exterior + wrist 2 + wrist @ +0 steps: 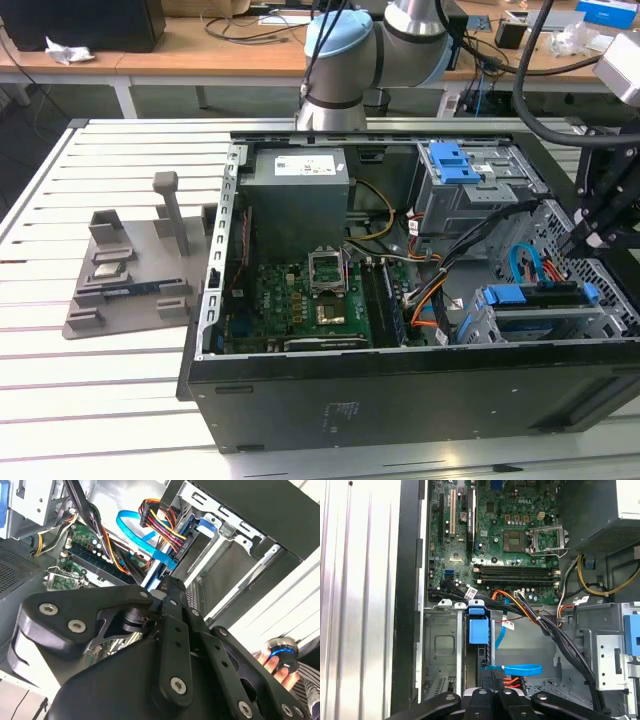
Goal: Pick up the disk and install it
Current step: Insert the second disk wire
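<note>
**Exterior view.** An open computer case [300, 390] is lying on its side on a white slatted table [100, 400]. The grey arm [345, 50] is reaching in from behind the case. The black gripper [580, 235] is hanging over the case's end on the exterior view's right, just above the disk [545, 318]. The disk is sitting on edge in the lower drive cage, with its blue rail ends showing at both sides. A grey power supply box [298, 200] and a green motherboard [290, 310] are occupying the case's left part. A blue latch [450, 160] is topping the upper silver cage. A grey parts fixture [130, 270] is resting on the table beside the case.

**Second wrist view.** The gripper's [170, 587] black linkage is pointing at the cage region below a looping blue cable [132, 527]. The pincer is closed and holding nothing. A person's hand [272, 665] is resting on a blue-ringed round device [282, 652] outside the case.

**First wrist view.** The disk [478, 630] is standing edge-on in its slot near the motherboard [510, 530], and the gripper [494, 680] is sitting right at its near end.
</note>
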`<state>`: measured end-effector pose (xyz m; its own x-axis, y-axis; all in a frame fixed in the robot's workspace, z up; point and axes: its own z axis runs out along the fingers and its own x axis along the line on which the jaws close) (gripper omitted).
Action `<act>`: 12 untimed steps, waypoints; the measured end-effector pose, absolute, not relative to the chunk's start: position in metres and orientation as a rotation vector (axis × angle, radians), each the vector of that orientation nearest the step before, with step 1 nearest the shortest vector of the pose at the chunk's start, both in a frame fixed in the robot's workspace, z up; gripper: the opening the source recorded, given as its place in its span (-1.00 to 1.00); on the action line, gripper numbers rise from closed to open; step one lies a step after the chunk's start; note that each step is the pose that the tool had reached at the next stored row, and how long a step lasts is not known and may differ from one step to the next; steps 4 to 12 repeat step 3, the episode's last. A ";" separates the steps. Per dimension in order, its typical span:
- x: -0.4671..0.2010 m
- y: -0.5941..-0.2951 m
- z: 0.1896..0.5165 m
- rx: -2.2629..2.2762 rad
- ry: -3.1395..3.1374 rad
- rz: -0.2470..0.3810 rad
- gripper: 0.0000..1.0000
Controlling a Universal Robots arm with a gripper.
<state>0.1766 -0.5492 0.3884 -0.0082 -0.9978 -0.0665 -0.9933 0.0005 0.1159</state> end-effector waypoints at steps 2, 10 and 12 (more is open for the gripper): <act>0.177 -0.549 0.388 2.187 -2.197 -0.201 -0.79; 0.177 -0.549 0.388 2.188 -2.197 -0.201 -0.79; 0.177 -0.549 0.388 2.188 -2.197 -0.201 -0.79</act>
